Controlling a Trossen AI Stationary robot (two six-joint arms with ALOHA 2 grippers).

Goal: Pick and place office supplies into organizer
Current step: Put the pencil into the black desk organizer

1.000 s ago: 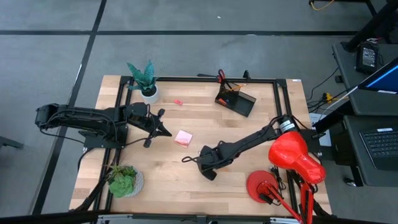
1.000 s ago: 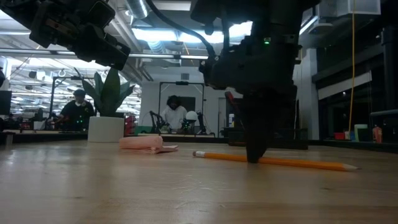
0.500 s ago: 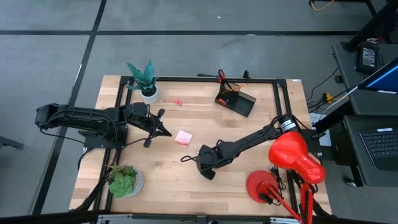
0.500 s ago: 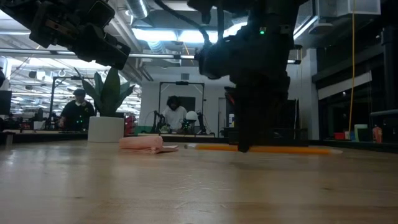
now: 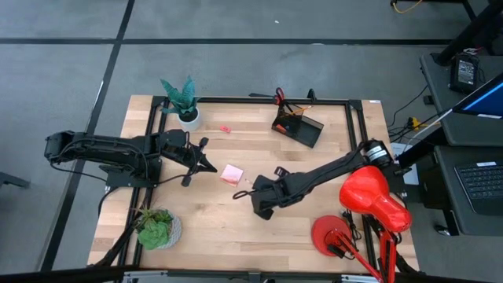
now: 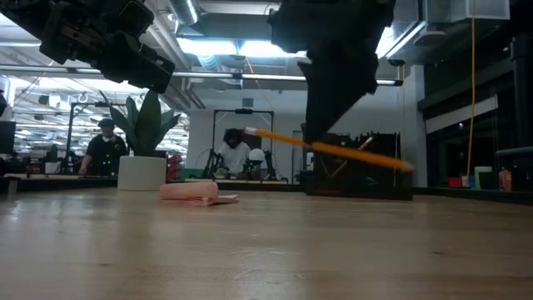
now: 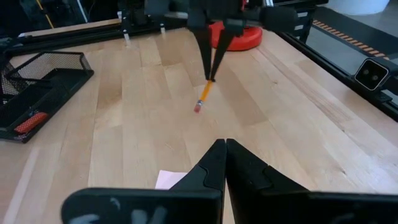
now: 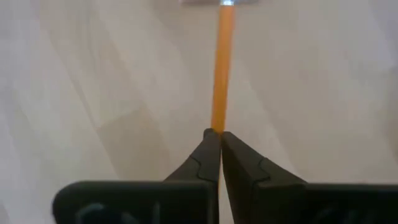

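My right gripper point(image 5: 258, 198) is over the middle of the table, shut on an orange pencil point(image 6: 333, 150) that also shows in the left wrist view point(image 7: 203, 96). My left gripper point(image 5: 206, 165) is shut and hovers above the table's left half, just left of the pink sticky-note pad point(image 5: 231, 174), which lies flat on the wood. The black organizer point(image 5: 299, 126) sits near the far edge, with red-handled scissors point(image 5: 279, 96) standing in it. A small pink eraser point(image 5: 225, 129) lies on the table to the organizer's left. My right gripper pinches the pencil's shaft point(image 8: 217, 127) between its two fingertips point(image 7: 210, 62), somewhat nearer the eraser end point(image 7: 198, 107) than the point. The fingers come from above, pointing down, across the pencil. The pencil is lifted clear of the table and tilted, both ends free.
A potted plant in a white pot point(image 5: 182, 101) stands at the far left, and another plant point(image 5: 157, 228) at the near left. A red desk lamp point(image 5: 369, 196) with a round base point(image 5: 334, 234) fills the near right corner. People sit in the room behind.
My right gripper has risen and carried the pencil up with it. The pencil lay flat on the table a second ago; now it is clear of the wood and tilted. The gripper has also shifted slightly toward the far edge. The left arm has kept still.
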